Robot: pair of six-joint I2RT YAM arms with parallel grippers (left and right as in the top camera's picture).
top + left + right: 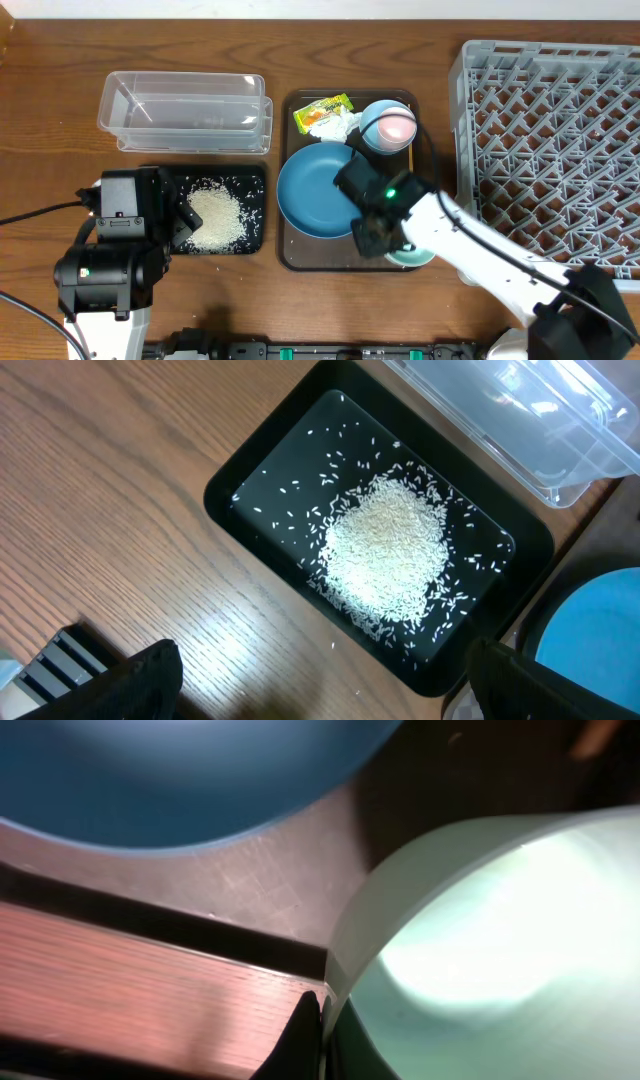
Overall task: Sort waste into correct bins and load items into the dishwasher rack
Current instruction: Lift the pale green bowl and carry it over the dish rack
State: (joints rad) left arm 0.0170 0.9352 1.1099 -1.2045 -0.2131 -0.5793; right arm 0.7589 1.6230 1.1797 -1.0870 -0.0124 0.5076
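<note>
Two grippers | right gripper [372,236]: clamped on mint-green bowl [480,920] rim, near right | left gripper [330,678]: spread wide over rice [385,555] in black tray [268,468]

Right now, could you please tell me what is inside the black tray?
A heap of white rice lies in the middle of the black tray, with loose grains scattered around it. Nothing else shows; the floor beneath the heap is covered.
</note>
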